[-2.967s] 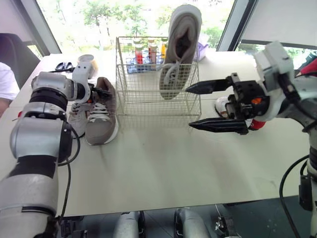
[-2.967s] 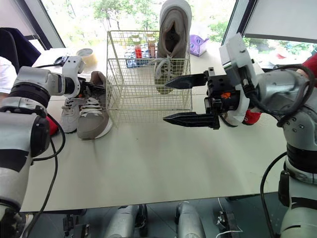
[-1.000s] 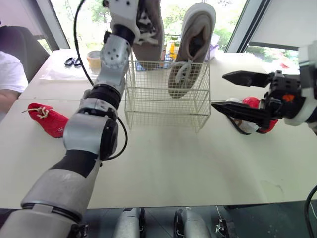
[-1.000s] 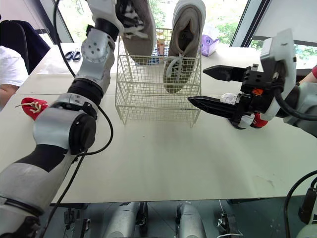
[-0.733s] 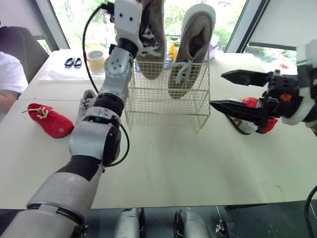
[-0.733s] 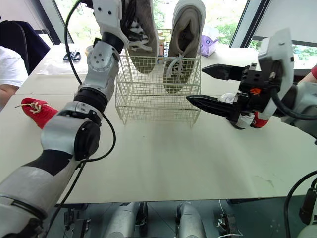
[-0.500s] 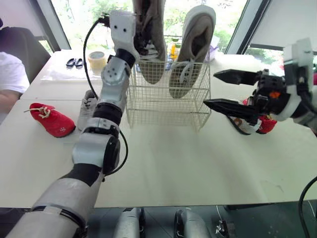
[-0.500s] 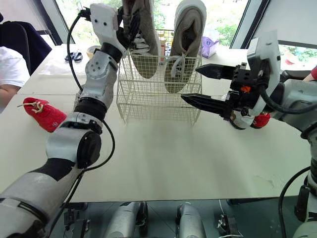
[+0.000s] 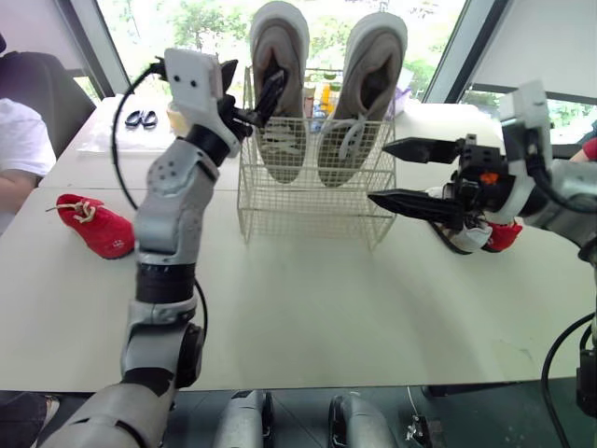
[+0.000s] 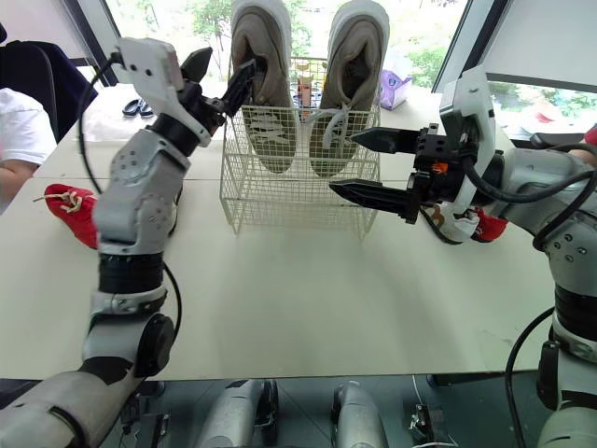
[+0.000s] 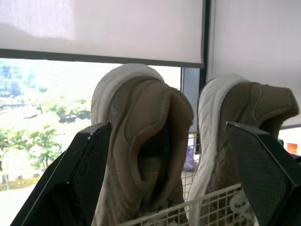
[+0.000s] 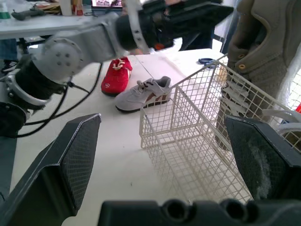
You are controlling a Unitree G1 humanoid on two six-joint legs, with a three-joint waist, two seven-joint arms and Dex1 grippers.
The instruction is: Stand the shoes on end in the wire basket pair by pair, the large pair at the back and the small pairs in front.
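Stage: I judge the large pair done, with the small pairs yet to go in.
Large pair: two taupe sneakers, the left one (image 9: 278, 93) and the right one (image 9: 366, 93), stand toe-down side by side along the far wall of the wire basket (image 9: 308, 201). Their heels rise well above its rim.
Left pincer: the left pincer (image 10: 229, 63) is released and grasps nothing. From the wrist camera its two fingers overlap the two sneakers, the left finger at the left sneaker's outer edge and the right finger in front of the right sneaker.
Right pincer: the right pincer (image 9: 378, 172) is spread wide and empty. It hovers just beside the basket's right wall, over the worktop (image 9: 308, 308).
Small shoes: one red shoe (image 9: 91, 227) lies at the left of the worktop, with a small grey sneaker (image 12: 143, 94) beside it. Another red shoe (image 9: 504, 235) and a white shoe (image 9: 466, 238) lie at the right, behind my right pincer.
Risk, snag: if I pull the left arm away carelessly, a finger could catch the heel collar or laces. That could tip the tall sneaker or drag the light basket.
Risk, knock: the right pincer is close to the basket, so a sideways swing could shove it.
Risk, pairing: the red shoes lie on opposite sides, so grabbing the nearest two could mix the pairs.
Risk, room: the sneakers lean forward slightly, so pushing a small shoe in front could topple them.
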